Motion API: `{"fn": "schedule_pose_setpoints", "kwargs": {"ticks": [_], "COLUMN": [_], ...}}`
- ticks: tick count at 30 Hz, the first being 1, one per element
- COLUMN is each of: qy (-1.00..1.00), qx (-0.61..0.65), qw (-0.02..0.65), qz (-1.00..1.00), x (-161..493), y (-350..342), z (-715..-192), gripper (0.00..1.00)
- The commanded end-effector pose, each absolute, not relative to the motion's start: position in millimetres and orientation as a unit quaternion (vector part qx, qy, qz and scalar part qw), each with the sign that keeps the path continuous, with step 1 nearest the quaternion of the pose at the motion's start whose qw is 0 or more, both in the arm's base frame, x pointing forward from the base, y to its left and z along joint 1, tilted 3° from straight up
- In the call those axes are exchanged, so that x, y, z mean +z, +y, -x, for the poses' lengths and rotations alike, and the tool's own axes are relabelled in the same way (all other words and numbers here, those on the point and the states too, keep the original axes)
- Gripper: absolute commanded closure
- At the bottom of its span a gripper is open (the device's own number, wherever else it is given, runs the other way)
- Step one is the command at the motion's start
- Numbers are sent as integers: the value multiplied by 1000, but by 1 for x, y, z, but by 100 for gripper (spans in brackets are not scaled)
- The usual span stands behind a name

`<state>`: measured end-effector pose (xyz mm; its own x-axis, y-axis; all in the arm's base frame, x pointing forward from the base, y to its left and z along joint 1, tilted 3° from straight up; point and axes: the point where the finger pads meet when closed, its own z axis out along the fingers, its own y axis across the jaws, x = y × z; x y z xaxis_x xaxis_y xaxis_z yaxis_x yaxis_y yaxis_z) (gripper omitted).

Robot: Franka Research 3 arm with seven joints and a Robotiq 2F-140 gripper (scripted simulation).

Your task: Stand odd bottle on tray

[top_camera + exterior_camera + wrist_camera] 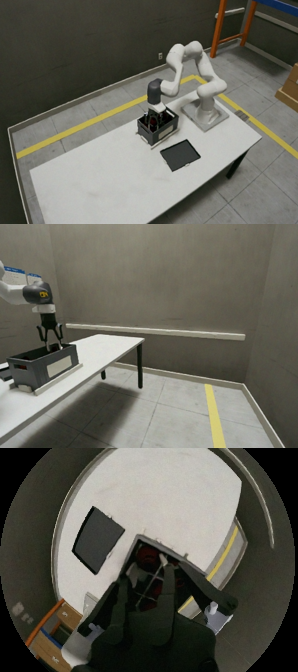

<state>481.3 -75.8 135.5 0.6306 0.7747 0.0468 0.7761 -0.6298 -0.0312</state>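
Note:
The dark grey crate (144,135) (27,377) (170,551) stands upright on the table. Dark red bottles show inside it; one bottle (153,122) (148,554) is in the end compartment farthest from the arm's base. My gripper (153,128) (55,349) (148,563) points straight down into that end of the crate. It is partly open, its light fingertips apart on either side of that bottle's place, below the rim. No grip on a bottle shows. The necks are too small or hidden to compare. The black tray (180,154) (96,542) lies flat and empty beside the crate.
Thin light strips (165,138) (59,378) lie along the crate's foot. Small light blocks (187,164) sit at the tray's edges. The crate's walls and inner dividers (149,585) stand close around my fingers. The arm's base plate (216,120) is at the table's far end.

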Motion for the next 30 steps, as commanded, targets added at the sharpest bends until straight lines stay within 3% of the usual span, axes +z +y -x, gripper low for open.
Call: {"fn": "schedule_pose_setpoints", "kwargs": {"ticks": [1, 30], "qy": [-429, -429], "qx": [-14, -14], "qw": [23, 23], "qz": [903, 903], "x": [135, 192], "y": [-76, -79], "z": [-481, -481], "gripper": [56, 56]}}
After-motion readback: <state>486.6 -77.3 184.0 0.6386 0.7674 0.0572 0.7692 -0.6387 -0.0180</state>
